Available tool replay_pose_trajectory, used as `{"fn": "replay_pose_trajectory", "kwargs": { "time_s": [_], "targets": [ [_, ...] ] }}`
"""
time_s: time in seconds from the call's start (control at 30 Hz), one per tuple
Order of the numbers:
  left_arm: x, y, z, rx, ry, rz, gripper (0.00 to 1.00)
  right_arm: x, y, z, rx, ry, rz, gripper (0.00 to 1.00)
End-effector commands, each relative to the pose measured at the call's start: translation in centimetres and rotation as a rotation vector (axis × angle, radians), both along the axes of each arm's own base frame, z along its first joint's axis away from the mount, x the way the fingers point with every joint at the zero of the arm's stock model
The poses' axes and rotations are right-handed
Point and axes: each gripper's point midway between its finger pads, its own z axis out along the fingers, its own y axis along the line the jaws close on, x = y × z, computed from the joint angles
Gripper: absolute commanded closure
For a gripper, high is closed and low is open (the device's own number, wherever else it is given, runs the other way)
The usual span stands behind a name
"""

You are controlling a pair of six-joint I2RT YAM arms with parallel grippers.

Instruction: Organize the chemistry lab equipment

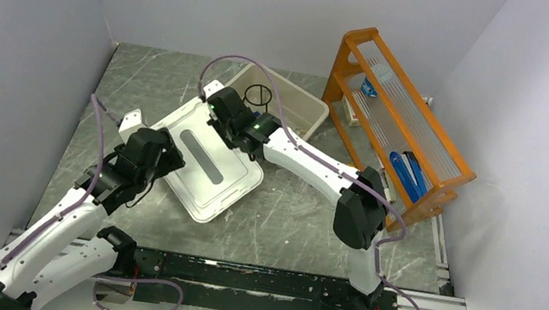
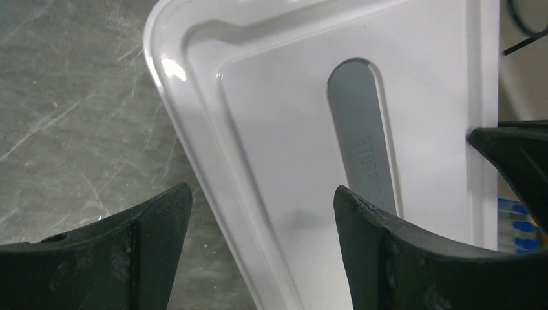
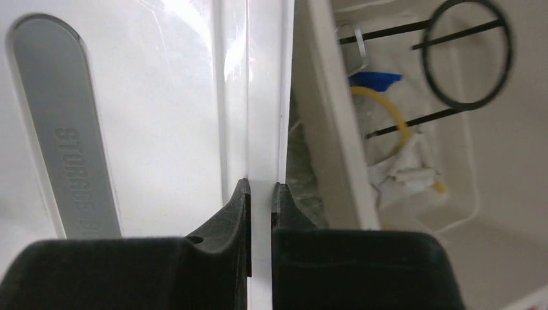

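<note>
The white lid point(image 1: 208, 161) is held up off the table beside the beige tub point(image 1: 305, 110). My right gripper point(image 3: 260, 187) is shut on the lid's point(image 3: 161, 97) far edge, next to the tub's wall point(image 3: 329, 129). Inside the tub I see the black wire tripod ring point(image 3: 468, 55), a tan rubber tube point(image 3: 395, 113), a white packet point(image 3: 407, 175) and something blue point(image 3: 375, 79). My left gripper point(image 2: 262, 189) stands open over the lid's point(image 2: 291, 129) near left rim, one finger on each side. Blue-capped tubes point(image 2: 517, 219) peek in at the right.
An orange wooden rack point(image 1: 401, 125) stands at the back right, with blue items point(image 1: 410, 172) on its lower shelf. Grey walls close the table on three sides. The right arm point(image 1: 319, 170) stretches across the middle of the table.
</note>
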Motion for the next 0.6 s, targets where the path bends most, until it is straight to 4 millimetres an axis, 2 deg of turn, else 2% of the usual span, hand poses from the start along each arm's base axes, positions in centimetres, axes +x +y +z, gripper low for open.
{"fn": "replay_pose_trajectory", "kwargs": {
  "time_s": [0.0,0.13,0.27,0.47,0.57],
  "targets": [
    [0.7,0.0,3.8,-0.011,-0.083,-0.017,0.15,2.6,-2.2,5.4,0.000,-0.131,-0.089,1.00],
    [1.1,-0.8,6.7,-0.031,-0.142,-0.062,0.14,4.8,-4.1,8.3,0.017,-0.182,-0.141,1.00],
    [1.8,-1.6,8.2,-0.041,-0.172,-0.103,0.14,6.6,-6.1,10.6,0.037,-0.215,-0.196,1.00],
    [3.3,-3.9,8.9,-0.069,-0.195,-0.187,0.13,9.9,-11.1,11.6,0.027,-0.242,-0.310,1.00],
    [4.3,-5.4,9.4,-0.094,-0.196,-0.240,0.13,12.1,-13.5,11.2,0.036,-0.226,-0.332,1.00]
  ]
}}
